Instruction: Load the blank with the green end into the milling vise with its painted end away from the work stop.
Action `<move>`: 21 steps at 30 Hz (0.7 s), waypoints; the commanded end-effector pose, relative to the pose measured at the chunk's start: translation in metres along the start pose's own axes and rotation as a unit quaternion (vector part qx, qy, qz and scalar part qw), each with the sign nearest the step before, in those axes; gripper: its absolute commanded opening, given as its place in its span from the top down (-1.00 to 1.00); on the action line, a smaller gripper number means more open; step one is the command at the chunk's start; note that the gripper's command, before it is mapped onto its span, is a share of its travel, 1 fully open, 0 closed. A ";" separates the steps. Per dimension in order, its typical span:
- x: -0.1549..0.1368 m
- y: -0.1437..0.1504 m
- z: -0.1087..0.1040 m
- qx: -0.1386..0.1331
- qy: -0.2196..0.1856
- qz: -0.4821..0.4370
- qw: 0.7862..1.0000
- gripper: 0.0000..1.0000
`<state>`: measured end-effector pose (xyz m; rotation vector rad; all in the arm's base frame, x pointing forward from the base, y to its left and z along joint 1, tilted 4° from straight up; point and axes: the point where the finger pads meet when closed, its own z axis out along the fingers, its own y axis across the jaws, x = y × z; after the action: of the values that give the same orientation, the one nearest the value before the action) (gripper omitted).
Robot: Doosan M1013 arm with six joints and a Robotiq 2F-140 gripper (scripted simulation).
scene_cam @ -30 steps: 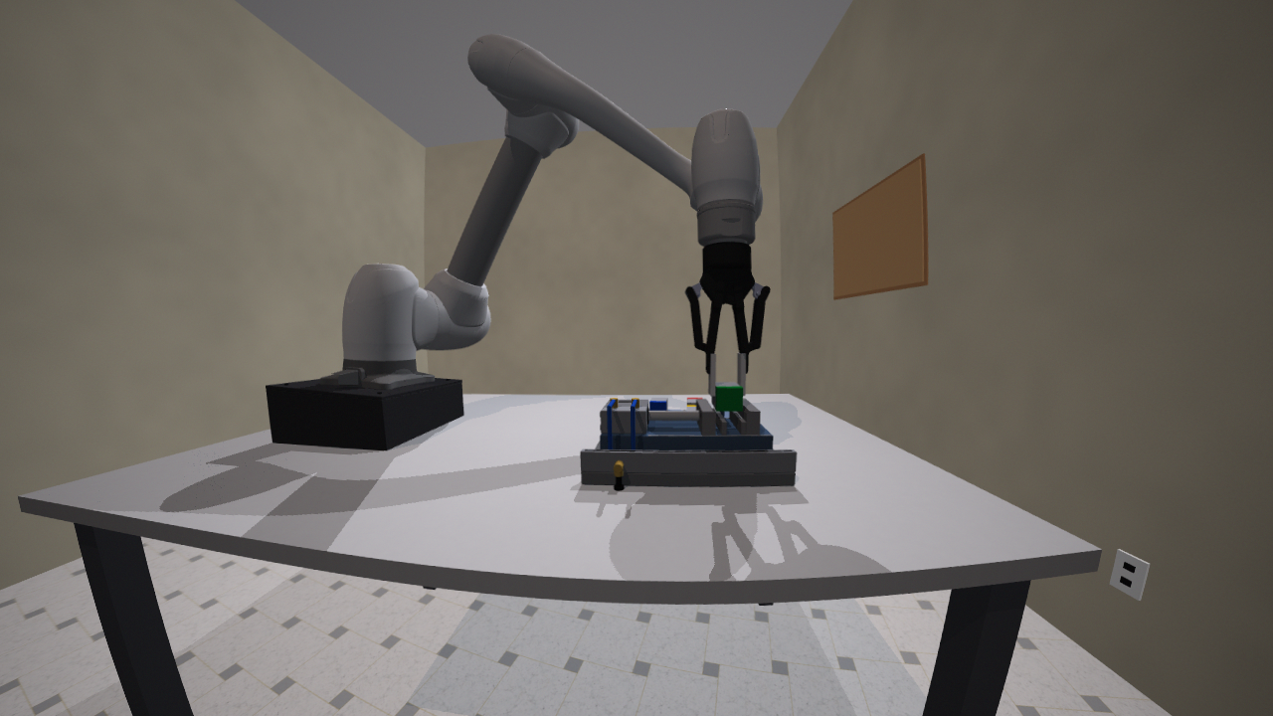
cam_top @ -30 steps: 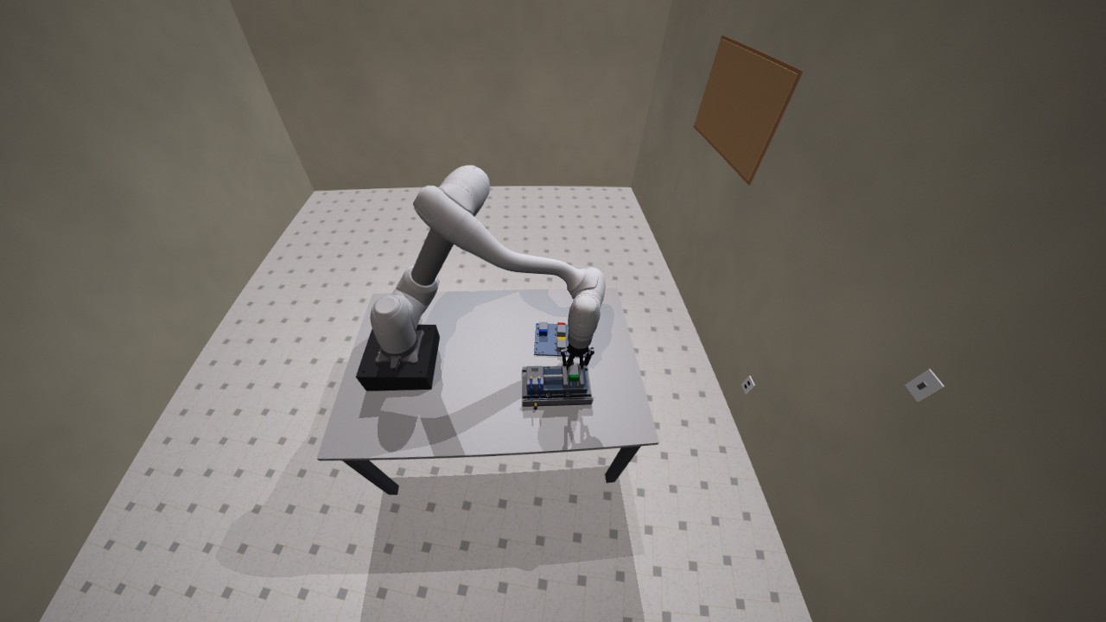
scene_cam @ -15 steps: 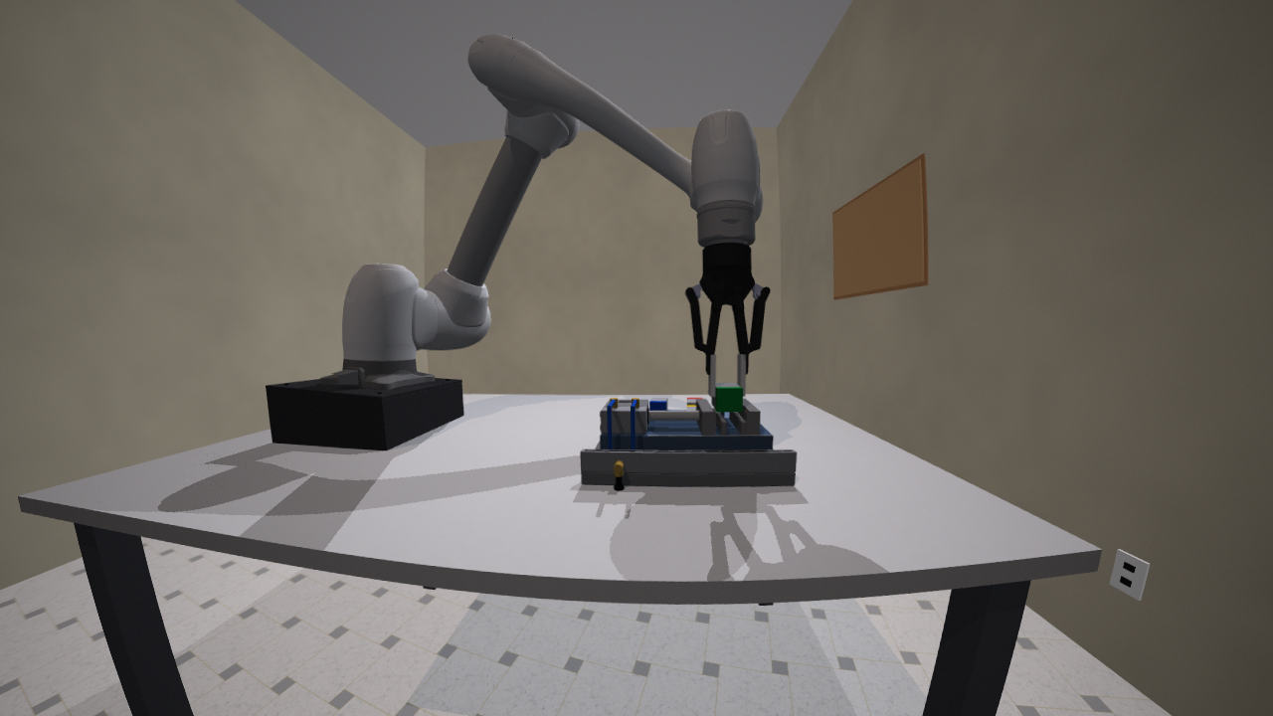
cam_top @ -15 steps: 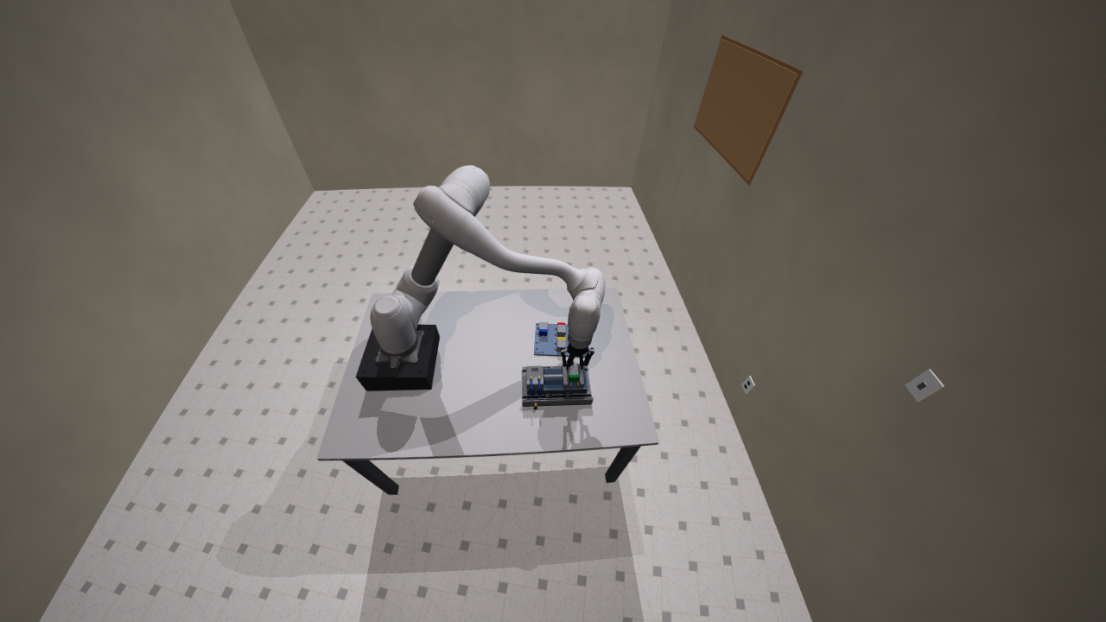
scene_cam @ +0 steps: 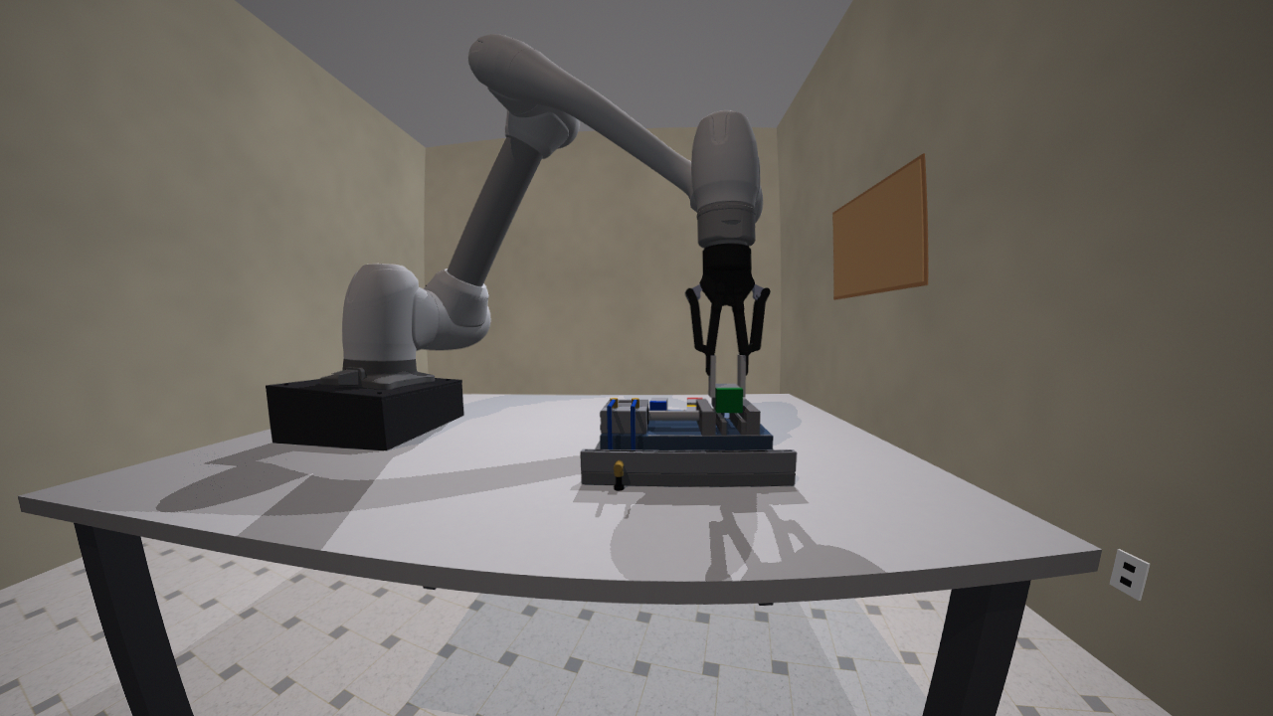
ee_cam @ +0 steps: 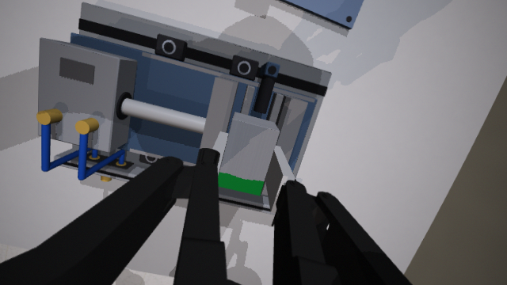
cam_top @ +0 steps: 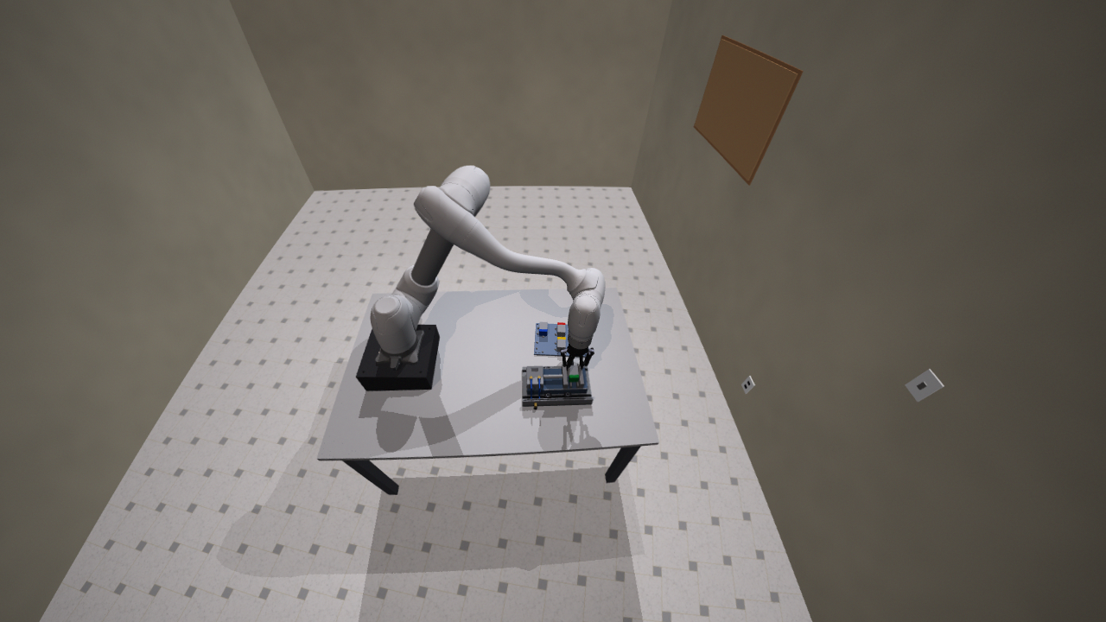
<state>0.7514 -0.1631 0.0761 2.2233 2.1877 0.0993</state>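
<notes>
My gripper (cam_top: 575,369) (scene_cam: 727,386) (ee_cam: 246,153) is shut on the green-ended blank (cam_top: 574,377) (scene_cam: 729,400) (ee_cam: 249,146), one finger on each long side. The blank looks level over the slot between the moving jaw (scene_cam: 705,417) (ee_cam: 223,100) and the fixed jaw (scene_cam: 752,421) (ee_cam: 295,115). Most of its green end shows above the jaw tops in the exterior view, with a gap over the low bars (scene_cam: 737,425) (ee_cam: 248,100). The green end faces away from the work stop (ee_cam: 264,95); the plain end is near the stop. The exact gaps to stop and fixed jaw cannot be told.
The hose block (scene_cam: 625,418) (ee_cam: 83,91) with blue hoses stands at the vise's other end. Behind the vise, the infeed plate (cam_top: 549,350) (ee_cam: 325,5) carries a blue-ended blank (cam_top: 543,329), a red-ended blank (cam_top: 561,327) and a yellow-ended blank (cam_top: 561,344).
</notes>
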 end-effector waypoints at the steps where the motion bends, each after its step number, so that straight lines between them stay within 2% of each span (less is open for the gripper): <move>1: 0.000 0.000 0.000 0.000 0.000 0.000 1.000 1.00; 21: 0.000 0.000 0.002 0.000 0.000 0.000 1.000 1.00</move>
<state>0.7516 -0.1631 0.0742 2.2233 2.1877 0.0993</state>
